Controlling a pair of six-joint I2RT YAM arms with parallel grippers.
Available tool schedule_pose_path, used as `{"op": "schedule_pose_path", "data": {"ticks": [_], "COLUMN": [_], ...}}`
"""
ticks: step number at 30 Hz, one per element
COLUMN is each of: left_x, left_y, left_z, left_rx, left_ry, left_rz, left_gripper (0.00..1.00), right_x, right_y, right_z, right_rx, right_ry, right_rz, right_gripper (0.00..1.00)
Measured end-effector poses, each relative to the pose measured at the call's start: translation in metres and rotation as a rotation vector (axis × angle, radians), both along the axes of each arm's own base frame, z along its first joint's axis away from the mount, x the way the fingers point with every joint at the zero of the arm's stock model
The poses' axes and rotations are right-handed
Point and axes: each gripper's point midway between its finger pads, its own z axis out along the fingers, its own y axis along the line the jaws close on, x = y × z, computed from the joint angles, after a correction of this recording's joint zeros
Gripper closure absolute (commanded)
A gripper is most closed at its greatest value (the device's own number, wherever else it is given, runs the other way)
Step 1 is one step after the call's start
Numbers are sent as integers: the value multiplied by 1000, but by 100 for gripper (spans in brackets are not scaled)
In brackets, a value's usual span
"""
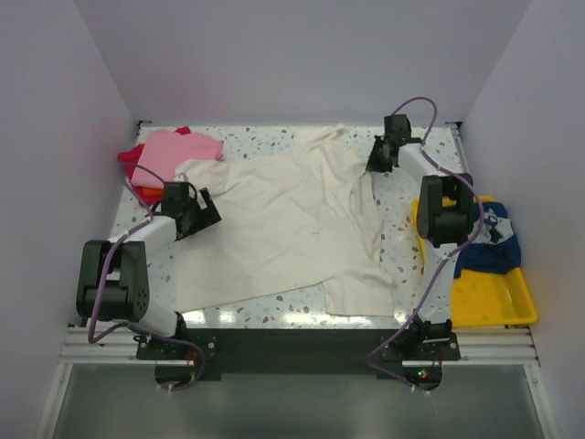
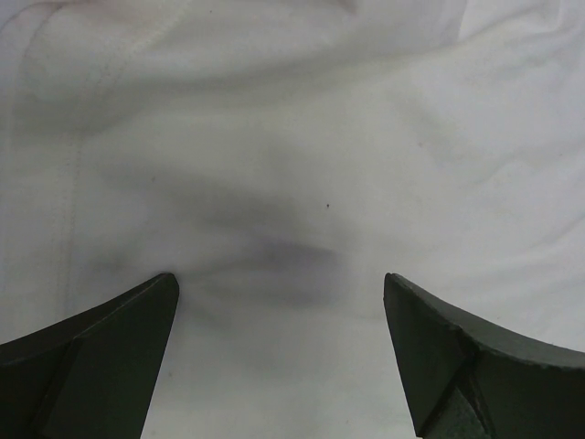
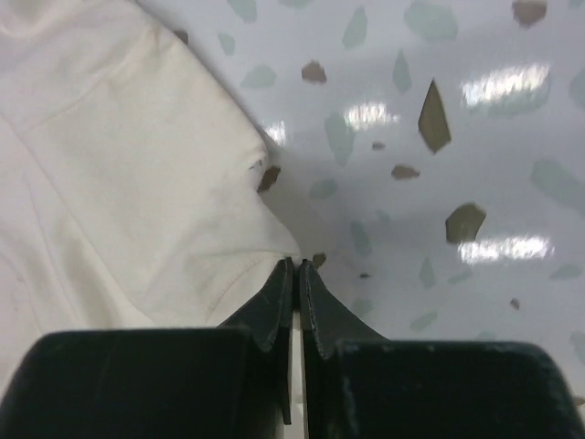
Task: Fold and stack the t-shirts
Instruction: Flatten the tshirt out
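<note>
The large cream t-shirt (image 1: 283, 219) lies spread across the table's middle. My left gripper (image 1: 208, 208) hovers open over its left side; in the left wrist view the fingers stand wide apart just above the cream cloth (image 2: 292, 137), and the left gripper (image 2: 279, 302) has nothing between them. My right gripper (image 1: 377, 165) is at the shirt's far right edge. In the right wrist view the right gripper (image 3: 297, 267) is shut, pinching a corner of the cream t-shirt (image 3: 119, 183). Pink (image 1: 178, 149), red (image 1: 131, 157) and orange (image 1: 149, 193) t-shirts are piled at the far left.
A yellow tray (image 1: 494, 302) sits at the right edge, with a navy t-shirt (image 1: 489, 242) with white print lying in it. Speckled tabletop (image 3: 439, 165) shows to the right of the pinched corner. White walls close in the table on three sides.
</note>
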Motion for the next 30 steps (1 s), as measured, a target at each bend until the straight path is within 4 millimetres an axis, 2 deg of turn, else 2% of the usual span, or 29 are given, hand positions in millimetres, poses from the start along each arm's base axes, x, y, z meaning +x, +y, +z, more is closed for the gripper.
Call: {"op": "schedule_pose_path", "data": {"ticks": [3,5,7,8,9,11,12,16,19,23,25,27,30], "left_x": [7,11,16,19,21,24,24,36,45,45,41,29,-1], "left_y": [2,3,5,5,6,6,7,3,-3,-4,-3,-1,0], "left_z": [0,-1,-1,-1,-1,0,1,18,39,75,83,78,46], "left_rx": [24,43,62,71,78,90,95,110,112,108,100,88,68], "left_ry": [1,3,7,8,9,11,16,-6,-49,-123,-142,-133,-40], "left_rz": [-24,-45,-63,-72,-80,-97,-104,-130,-143,-106,-74,-41,-10], "left_gripper": [0,0,0,0,0,0,0,0,0,0,0,0,0], "right_x": [25,35,41,43,44,43,41,37,23,4,-9,-29,-54], "right_y": [-8,-8,-6,-5,-5,-5,-5,-8,-11,-9,-2,12,39], "right_z": [7,8,7,7,6,5,5,11,29,84,109,125,120], "right_rx": [-28,-44,-58,-64,-69,-85,-91,-111,-127,-127,-114,-93,-41], "right_ry": [-44,-61,-62,-63,-63,-54,-51,-52,-56,-136,-180,-204,-190], "right_rz": [27,47,69,78,84,94,99,115,121,130,147,182,249], "right_gripper": [96,96,90,86,72,59,44,33,30,28,28,28,28]}}
